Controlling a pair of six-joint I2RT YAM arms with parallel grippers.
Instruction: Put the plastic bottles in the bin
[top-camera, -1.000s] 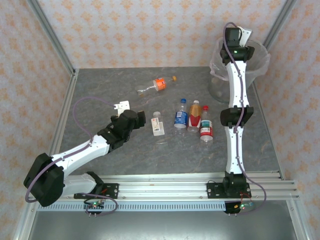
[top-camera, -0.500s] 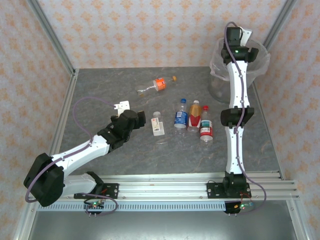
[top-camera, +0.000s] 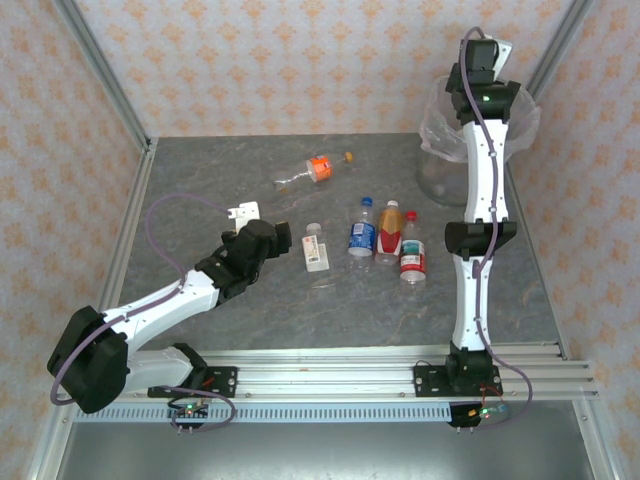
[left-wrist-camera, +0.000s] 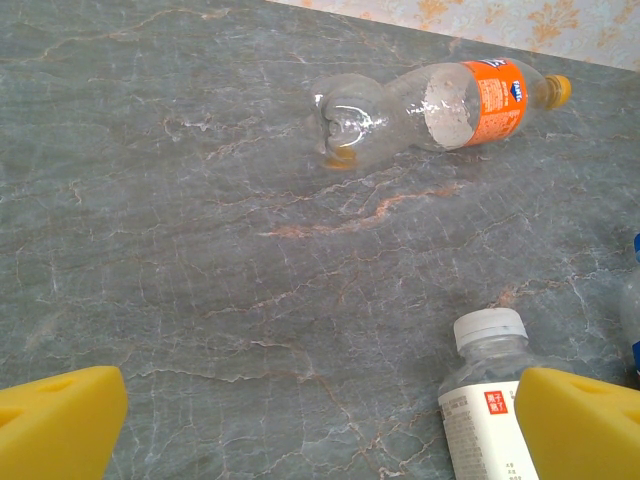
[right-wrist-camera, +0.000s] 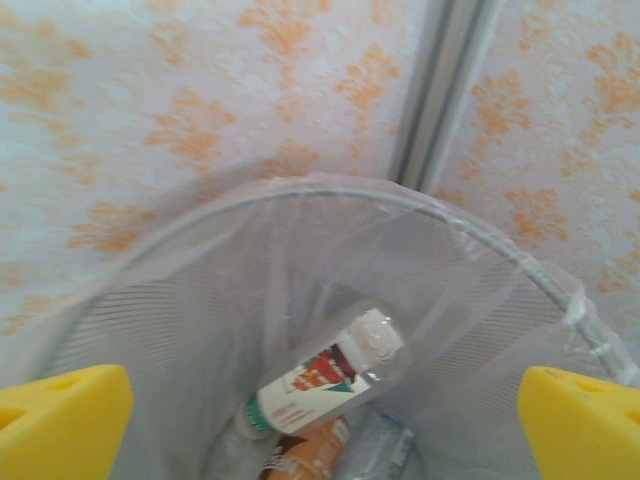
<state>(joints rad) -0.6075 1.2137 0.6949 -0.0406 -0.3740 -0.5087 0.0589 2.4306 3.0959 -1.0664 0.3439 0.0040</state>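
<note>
Five plastic bottles lie on the grey table. An orange-label one (top-camera: 316, 168) (left-wrist-camera: 440, 100) is on its side at the back. A white-label one (top-camera: 315, 247) (left-wrist-camera: 490, 395) lies just right of my left gripper (top-camera: 244, 212) (left-wrist-camera: 320, 430), which is open and low over bare table. Blue-label (top-camera: 362, 232), brown (top-camera: 390, 230) and red-label (top-camera: 412, 258) bottles lie side by side. My right gripper (top-camera: 490, 60) (right-wrist-camera: 320, 425) hangs open and empty above the bin (top-camera: 440, 150) (right-wrist-camera: 400, 200). Inside the bin lie a white-capped bottle (right-wrist-camera: 325, 385) and an orange-label one (right-wrist-camera: 310, 455).
Patterned walls close off the back and sides, with metal posts (top-camera: 100, 70) at the corners. The bin stands in the far right corner against the post (right-wrist-camera: 440, 90). A rail (top-camera: 330, 375) runs along the near edge.
The right arm has lifted and moved back over the bin. The left arm and the bottles on the table have not moved.
</note>
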